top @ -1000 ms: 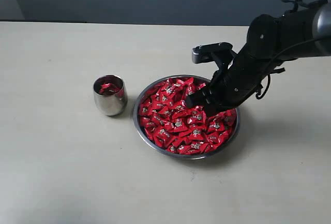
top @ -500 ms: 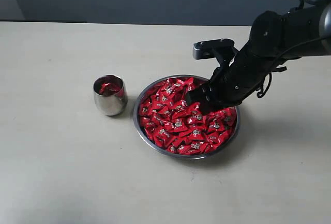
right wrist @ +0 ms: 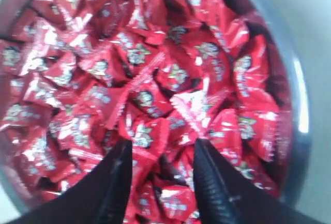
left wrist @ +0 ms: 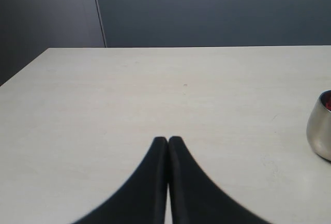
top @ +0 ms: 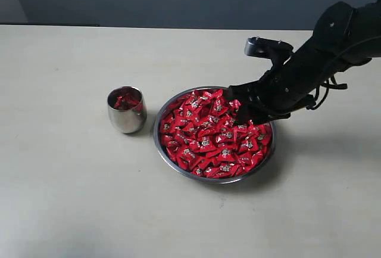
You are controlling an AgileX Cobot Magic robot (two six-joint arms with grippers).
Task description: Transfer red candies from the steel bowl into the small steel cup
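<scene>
One wide, shallow round bowl of shiny steel [top: 155, 134] sits on the pale counter [top: 71, 198], and just beside it, on its left in the exterior view and not touching it, stands one small rounded cup of polished steel [top: 126, 120]. The bowl is heaped nearly to its rim with small shiny red wrapped candies [top: 205, 142], each with a silver-white mark in the middle; they lie piled over one another, far too many to count. A few more of the same red candies [top: 125, 100] lie inside the cup, bunched so that their number cannot be told. One black arm [top: 324, 46], the right one, reaches in from the right side of the exterior view, and its right pincer [top: 241, 110] hangs over the far right part of the heap, close above the candies. From the right wrist view this right pincer [right wrist: 161, 146] is released: its two dark fingers [right wrist: 118, 180] stand apart with nothing gripped between them, and the heap shows through the gap, with the bowl's steel rim [right wrist: 301, 105] curving along one side. In the left wrist view the left pincer [left wrist: 168, 140] is clenched, its two black fingers pressed tip to tip with nothing between them, above bare counter [left wrist: 155, 89]; the cup [left wrist: 321, 130] shows at the edge of that view, well apart from it.
</scene>
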